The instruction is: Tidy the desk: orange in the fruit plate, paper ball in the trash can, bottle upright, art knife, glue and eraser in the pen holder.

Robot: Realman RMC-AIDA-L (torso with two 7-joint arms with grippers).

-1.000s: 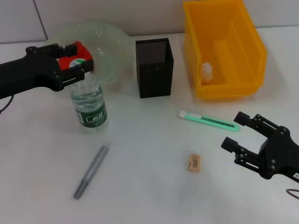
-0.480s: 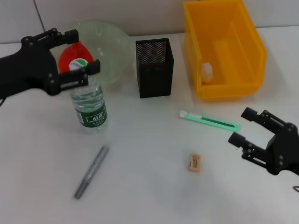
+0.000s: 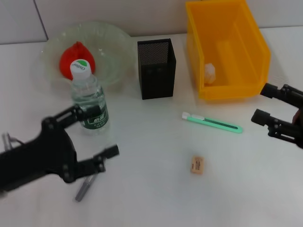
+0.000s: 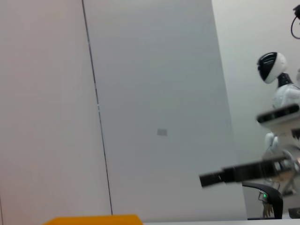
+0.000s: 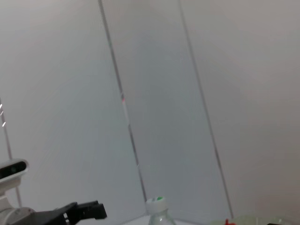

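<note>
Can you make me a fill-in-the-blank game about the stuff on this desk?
1. The orange sits inside the ____.
2. The bottle is standing ____ on the desk.
3. The art knife lies between the eraser and the yellow ____.
4. The left end effector is open just above the grey ____.

Missing words: fruit plate; upright; trash can; glue

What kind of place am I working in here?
Probably a robot lab set up as a mock desk: a white table holding a mesh pen holder and yellow trash can, plain panelled walls, and a white humanoid robot in the background.
</note>
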